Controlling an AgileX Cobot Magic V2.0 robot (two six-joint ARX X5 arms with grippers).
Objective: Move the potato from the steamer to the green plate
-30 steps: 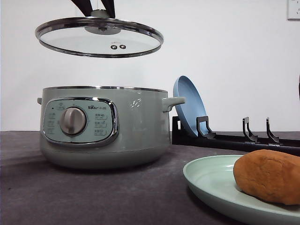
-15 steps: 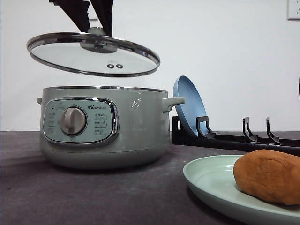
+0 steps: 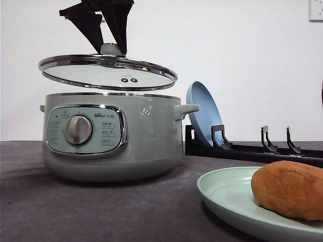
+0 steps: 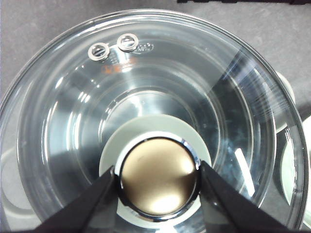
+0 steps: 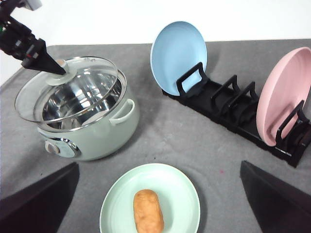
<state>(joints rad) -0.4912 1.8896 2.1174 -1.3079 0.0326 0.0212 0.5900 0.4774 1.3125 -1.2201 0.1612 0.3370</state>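
Note:
The orange-brown potato point(image 3: 290, 189) point(image 5: 148, 211) lies on the green plate point(image 3: 222, 194) point(image 5: 116, 204) at the front right of the table. The sage-green steamer point(image 3: 146, 136) point(image 5: 97, 141) stands to the left, and its steel bowl looks empty through the glass. Its glass lid point(image 3: 108, 72) point(image 4: 73, 121) point(image 5: 68, 92) hangs slightly tilted just above the rim. My left gripper point(image 3: 112, 48) point(image 4: 158, 177) point(image 5: 58, 68) is shut on the lid's knob. High above the plate, my right gripper point(image 5: 159, 165) is open, its fingers spread wide with nothing between them.
A black dish rack point(image 3: 252, 151) point(image 5: 223, 104) runs along the back right. A blue plate point(image 3: 202, 118) point(image 5: 179, 53) stands in its left end and a pink plate point(image 5: 282, 97) in its right end. A white wall closes the back.
My left gripper has brought the lid down from high above the steamer to just over its rim. The potato, the plate and the right arm have not moved.

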